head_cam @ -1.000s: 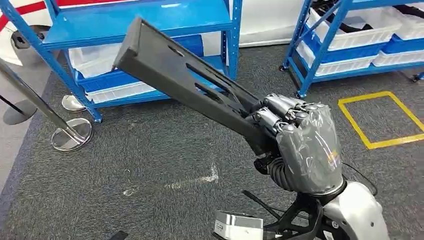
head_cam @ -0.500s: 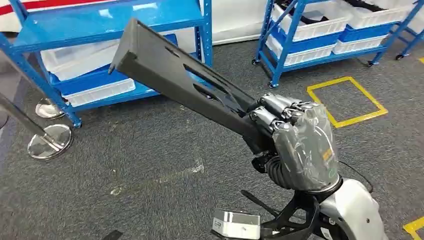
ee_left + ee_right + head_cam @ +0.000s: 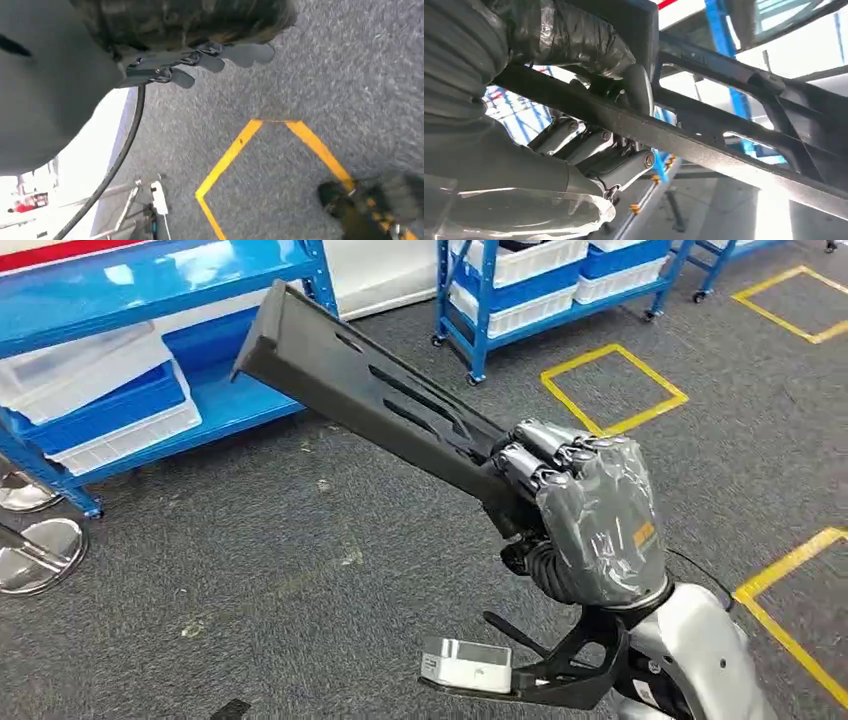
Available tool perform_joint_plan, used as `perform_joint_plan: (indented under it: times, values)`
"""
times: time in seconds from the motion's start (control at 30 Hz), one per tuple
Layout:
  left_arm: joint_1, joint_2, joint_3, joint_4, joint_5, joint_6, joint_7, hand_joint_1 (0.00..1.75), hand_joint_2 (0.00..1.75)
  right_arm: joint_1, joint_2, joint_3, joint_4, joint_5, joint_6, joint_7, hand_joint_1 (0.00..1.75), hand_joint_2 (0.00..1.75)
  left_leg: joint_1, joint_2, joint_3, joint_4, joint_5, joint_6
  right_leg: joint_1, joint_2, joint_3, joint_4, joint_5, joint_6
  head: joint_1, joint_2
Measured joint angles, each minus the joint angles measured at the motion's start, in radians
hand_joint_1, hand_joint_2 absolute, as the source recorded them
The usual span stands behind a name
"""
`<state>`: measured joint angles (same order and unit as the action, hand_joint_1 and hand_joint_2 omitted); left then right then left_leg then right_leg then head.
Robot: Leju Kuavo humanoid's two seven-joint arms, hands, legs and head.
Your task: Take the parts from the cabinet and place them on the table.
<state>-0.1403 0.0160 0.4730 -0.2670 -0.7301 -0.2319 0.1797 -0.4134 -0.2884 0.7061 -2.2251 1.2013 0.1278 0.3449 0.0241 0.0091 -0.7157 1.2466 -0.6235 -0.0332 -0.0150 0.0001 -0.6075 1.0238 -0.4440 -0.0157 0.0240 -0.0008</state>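
Gripping a long black slotted part at its near end, my right hand has its fingers wrapped tight around it, holding it slanted up over the grey carpet toward the blue shelving. My left hand is blurred; its fingers look loosely spread, holding nothing I can see.

I see my right hand low on the right, gripping the near end of the long part, which slants up and away to the left above the carpet. Behind it on the left stands a shelf rack with bins on it; a second rack stands behind on the right, floor tape squares before it.
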Motion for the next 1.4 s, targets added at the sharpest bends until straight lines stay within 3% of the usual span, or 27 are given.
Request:
perform_joint_plan:
  times: [0.03,0.1,0.17,0.2,0.23,0.27,0.37,0.4,0.5,0.53,0.6,0.67,0.73,0.77,0.87,0.9,0.93,1.0,1.03,1.07,1.13,1.2,1.23,1.27,1.3,1.37,1.4]
  values:
    - [0.0,0.001,0.0,0.0,0.001,0.0,0.0,0.0,0.0,0.0,0.0,0.0,0.002,-0.001,0.0,0.0,1.71,1.75,-0.004,-0.001,-0.007,0.059,-0.02,0.004,0.005,0.012,-0.017,0.001,0.012,-0.002,0.0,0.0]
    - [-0.001,0.001,0.0,0.0,0.003,0.0,0.0,0.0,0.0,0.001,0.0,0.0,0.008,-0.002,-0.001,-0.001,1.71,1.75,-0.013,-0.003,0.03,0.069,0.025,0.02,0.01,0.038,-0.052,0.005,0.038,-0.003,0.0,0.0]
    - [-0.002,0.001,0.0,0.0,0.007,0.0,0.0,0.0,0.0,0.001,0.0,0.0,0.012,-0.003,-0.001,-0.001,1.71,1.75,-0.022,-0.018,0.133,-0.054,0.095,0.039,0.012,0.063,-0.08,0.006,0.063,-0.002,-0.001,0.0]
    - [-0.005,0.002,0.0,0.0,0.007,0.0,0.0,0.0,0.0,0.001,0.0,0.0,0.012,-0.003,-0.002,-0.001,1.71,1.75,-0.027,-0.063,0.204,-0.151,0.089,0.053,0.009,0.072,-0.089,0.006,0.076,0.0,0.0,0.0]
    - [-0.007,0.006,0.0,0.0,0.008,0.0,0.0,0.0,0.0,0.0,0.0,0.0,0.012,-0.003,-0.002,-0.001,1.71,1.75,-0.031,-0.085,0.258,-0.239,0.053,0.064,0.015,0.083,-0.097,0.005,0.088,0.006,-0.001,0.0]
    - [-0.007,0.007,0.0,0.0,0.009,0.002,0.0,0.0,0.0,0.001,0.001,0.0,0.013,-0.003,-0.003,-0.002,1.71,1.75,-0.031,-0.083,0.264,-0.255,0.052,0.059,0.01,0.088,-0.097,-0.001,0.101,0.01,0.002,0.0]
    - [-0.01,0.007,0.0,0.0,0.01,0.002,0.0,0.0,0.0,0.001,0.001,0.0,0.016,-0.004,-0.006,-0.002,1.71,1.75,-0.038,-0.055,0.247,-0.269,0.087,0.071,0.01,0.122,-0.1,-0.032,0.145,0.033,-0.002,0.0]
    - [-0.011,0.006,-0.001,0.0,0.012,0.001,0.0,0.0,0.0,0.004,0.001,0.0,0.018,-0.004,-0.007,-0.003,1.71,1.75,-0.028,-0.032,0.244,-0.282,0.106,0.074,0.01,0.087,-0.109,-0.014,0.115,0.031,-0.001,0.0]
    - [-0.006,0.006,-0.001,0.0,0.02,0.001,0.0,0.0,0.0,0.0,0.001,0.0,0.022,-0.005,-0.008,-0.005,1.71,1.75,-0.03,0.001,0.2,-0.281,0.144,0.087,0.008,0.02,-0.16,0.179,-0.085,0.039,0.009,0.0]
    - [-0.004,0.006,-0.001,0.0,0.021,0.001,0.0,0.0,0.0,0.001,0.002,0.0,0.024,-0.005,-0.008,-0.005,1.71,1.75,-0.031,0.017,0.18,-0.279,0.157,0.086,0.003,0.012,-0.171,0.257,-0.113,0.043,0.008,0.0]
    - [-0.004,0.006,-0.001,0.0,0.021,0.0,0.0,0.0,0.0,0.001,0.002,0.0,0.027,-0.005,-0.008,-0.006,1.71,1.75,-0.029,0.046,0.138,-0.271,0.18,0.078,-0.009,0.007,-0.155,0.317,-0.058,0.053,0.008,0.0]
    - [-0.005,0.006,-0.001,0.0,0.021,0.0,0.0,0.0,0.0,0.001,0.002,0.0,0.029,-0.006,-0.008,-0.006,1.71,1.75,-0.025,0.069,0.096,-0.255,0.199,0.066,-0.022,-0.01,-0.065,0.233,0.006,0.066,0.008,0.0]
    - [-0.001,0.012,0.0,0.0,0.021,0.0,0.0,0.0,0.0,-0.003,0.002,0.0,0.029,-0.006,-0.008,-0.006,1.71,1.75,-0.028,0.082,0.071,-0.227,0.203,0.052,-0.025,-0.087,0.103,0.045,-0.066,0.08,0.012,0.0]
    - [-0.003,0.013,0.0,0.0,0.021,0.0,-0.002,0.0,0.0,-0.002,0.003,0.0,0.028,-0.006,-0.009,-0.007,1.71,1.75,-0.027,0.093,0.066,-0.215,0.208,0.045,-0.011,-0.078,0.116,-0.007,-0.098,0.062,-0.002,0.0]
    - [-0.002,0.013,-0.001,0.0,0.021,0.0,-0.002,0.0,0.0,-0.001,0.005,0.0,0.03,-0.006,-0.008,-0.007,1.71,1.75,-0.012,0.123,0.061,-0.217,0.234,0.025,-0.002,-0.054,0.082,-0.001,-0.073,0.028,0.002,0.0]
    - [0.0,0.012,0.0,0.0,0.021,0.0,-0.001,0.0,0.0,-0.001,0.005,0.0,0.03,-0.006,-0.009,-0.007,1.71,1.75,-0.005,0.083,0.056,-0.208,0.209,0.013,-0.004,-0.048,0.07,-0.002,-0.06,0.014,0.003,0.0]
    - [0.002,0.01,-0.001,0.0,0.021,0.0,-0.001,0.0,0.0,-0.003,0.005,0.0,0.031,-0.006,-0.009,-0.007,1.71,1.75,-0.005,0.036,0.036,-0.175,0.147,0.01,-0.003,-0.037,0.062,-0.002,-0.047,0.008,0.0,0.0]
    - [0.006,0.008,-0.001,0.001,0.022,-0.002,-0.001,0.0,0.0,-0.004,0.008,0.0,0.032,-0.006,-0.009,-0.007,1.71,1.75,-0.009,0.002,0.005,-0.038,0.015,0.016,0.005,-0.013,0.027,-0.002,-0.017,-0.005,-0.003,0.0]
    - [0.006,0.009,-0.001,0.001,0.021,-0.002,-0.001,0.0,0.0,-0.004,0.008,0.0,0.033,-0.006,-0.009,-0.007,1.71,1.75,-0.009,0.0,-0.001,0.01,-0.011,0.02,0.009,-0.002,0.013,-0.001,-0.008,-0.008,-0.003,0.0]
    - [0.006,0.009,-0.001,0.001,0.022,-0.001,-0.001,0.0,0.0,-0.003,0.008,0.0,0.035,-0.007,-0.009,-0.007,1.71,1.75,-0.013,-0.001,0.0,0.059,-0.016,0.028,0.015,0.014,-0.007,0.0,0.008,-0.012,-0.003,0.0]
    - [0.004,0.009,-0.001,0.001,0.024,-0.001,-0.001,0.0,0.0,-0.003,0.008,0.0,0.038,-0.008,-0.009,-0.007,1.71,1.75,-0.025,-0.003,0.05,0.036,0.048,0.048,0.021,0.041,-0.043,0.003,0.033,-0.012,-0.003,0.0]
    - [0.002,0.009,-0.001,0.001,0.03,-0.002,-0.001,0.0,0.0,-0.003,0.008,0.0,0.039,-0.008,-0.01,-0.008,1.71,1.75,-0.041,-0.029,0.162,-0.105,0.102,0.072,0.022,0.066,-0.071,0.006,0.057,-0.011,-0.003,0.0]
    - [-0.002,0.014,-0.001,0.001,0.031,-0.002,-0.001,0.0,0.0,-0.003,0.009,0.0,0.039,-0.008,-0.01,-0.008,1.71,1.75,-0.049,-0.065,0.222,-0.191,0.077,0.085,0.022,0.073,-0.079,0.005,0.067,-0.009,-0.002,0.0]
    - [-0.004,0.015,-0.001,0.001,0.033,-0.002,-0.001,0.0,0.0,-0.004,0.009,0.0,0.04,-0.008,-0.011,-0.008,1.71,1.75,-0.048,-0.066,0.254,-0.254,0.064,0.088,0.025,0.081,-0.083,0.004,0.077,-0.006,-0.003,0.0]
    - [-0.005,0.019,-0.001,0.001,0.038,-0.002,-0.002,0.0,0.0,-0.004,0.011,0.0,0.04,-0.008,-0.012,-0.009,1.71,1.75,-0.05,-0.064,0.254,-0.258,0.066,0.081,0.02,0.087,-0.084,-0.005,0.094,-0.001,-0.002,0.0]
    - [-0.007,0.019,-0.001,0.001,0.039,-0.004,-0.005,0.0,0.0,-0.004,0.011,0.0,0.04,-0.008,-0.013,-0.01,1.71,1.75,-0.053,-0.049,0.246,-0.27,0.086,0.088,0.016,0.107,-0.085,-0.018,0.119,0.01,-0.005,0.0]
    - [-0.006,0.018,-0.001,0.001,0.04,-0.005,-0.007,0.0,0.0,-0.003,0.011,0.0,0.04,-0.008,-0.013,-0.01,1.71,1.75,-0.04,-0.034,0.245,-0.291,0.106,0.09,0.022,0.103,-0.089,-0.017,0.117,0.014,-0.003,0.0]
